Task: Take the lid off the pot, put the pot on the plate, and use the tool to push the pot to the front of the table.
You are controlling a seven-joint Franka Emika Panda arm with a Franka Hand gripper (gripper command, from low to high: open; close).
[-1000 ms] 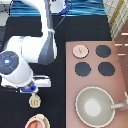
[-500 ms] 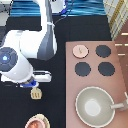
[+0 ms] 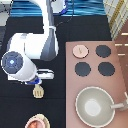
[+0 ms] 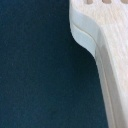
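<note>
One white Franka arm occupies the exterior view's left half, its two-finger gripper [image 3: 36,84] low over the flat black table [image 3: 15,107], holding the small cream-coloured slotted spatula tool [image 3: 38,91]. The gripper is nearly closed, gripping the tool; the tool's blade shows just below the hand, held above the table near its left-centre. The wrist view shows the tool's pale wooden handle and blade shoulder [image 4: 102,55] close up against the dark table surface [image 4: 35,70].

At the table's bottom edge, just right of the tool's line, the small pink round pot [image 3: 36,123] with reddish-brown inside sits on the flat tan round plate [image 3: 44,119], partly cut off by the frame. The pot is uncovered.

Further right stands the pinkish-brown stove counter [image 3: 120,75]. The small pale-pink round lid [image 3: 79,50] with a centre knob rests at its top-left corner, beside three black burner discs [image 3: 83,69]. A large grey pan [image 3: 95,106] with a handle fills the counter's bottom portion.
</note>
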